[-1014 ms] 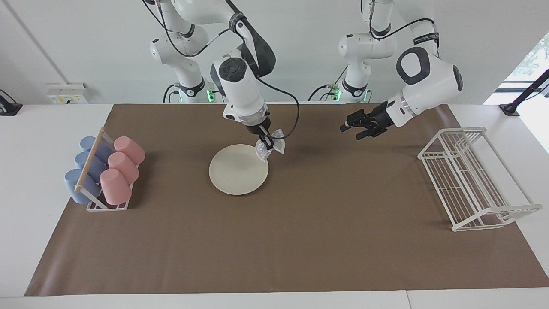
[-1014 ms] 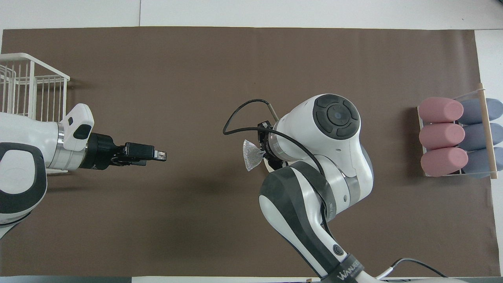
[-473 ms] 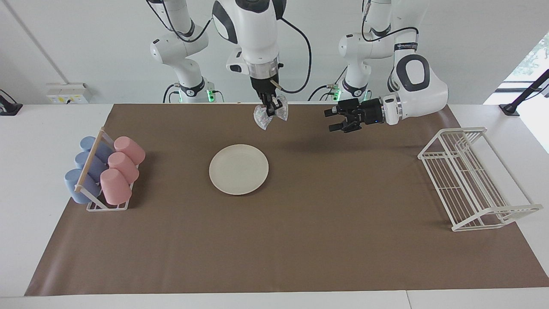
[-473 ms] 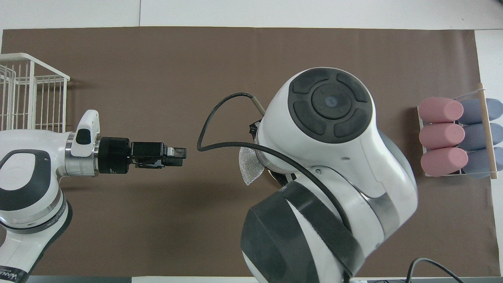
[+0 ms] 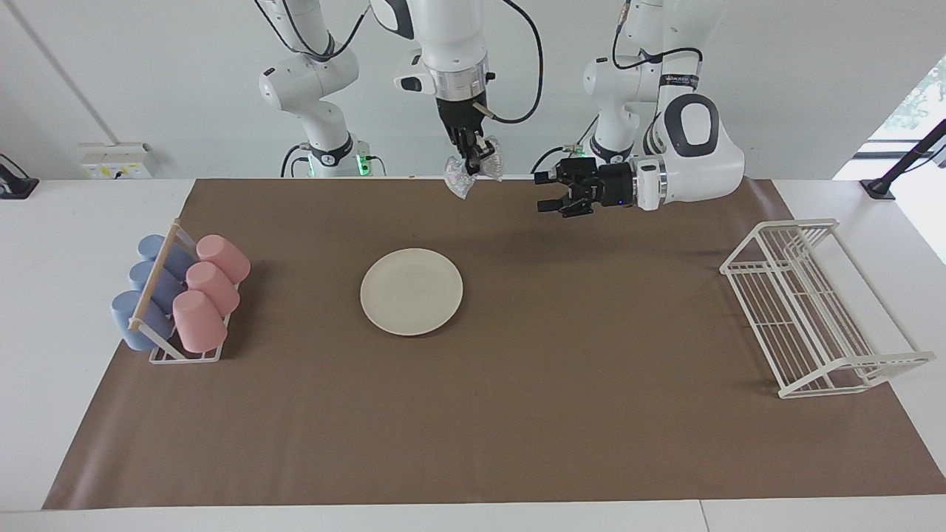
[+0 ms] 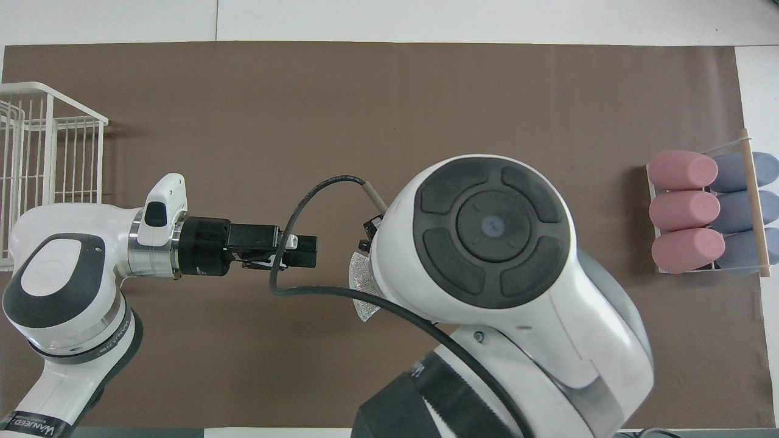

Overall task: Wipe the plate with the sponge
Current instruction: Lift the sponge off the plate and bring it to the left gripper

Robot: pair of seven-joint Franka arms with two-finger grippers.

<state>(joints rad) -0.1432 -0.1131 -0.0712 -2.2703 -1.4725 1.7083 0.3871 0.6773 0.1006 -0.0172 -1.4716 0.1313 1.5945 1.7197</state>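
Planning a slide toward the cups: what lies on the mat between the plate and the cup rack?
Nothing: in the facing view only bare brown mat lies between the plate and the cup rack.

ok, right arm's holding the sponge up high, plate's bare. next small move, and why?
Probably bring the right gripper, shut on the sponge, to the open left gripper to hand it over. The sponge hangs high over the mat, a little to the robots' side of the plate. The left gripper waits open beside it.
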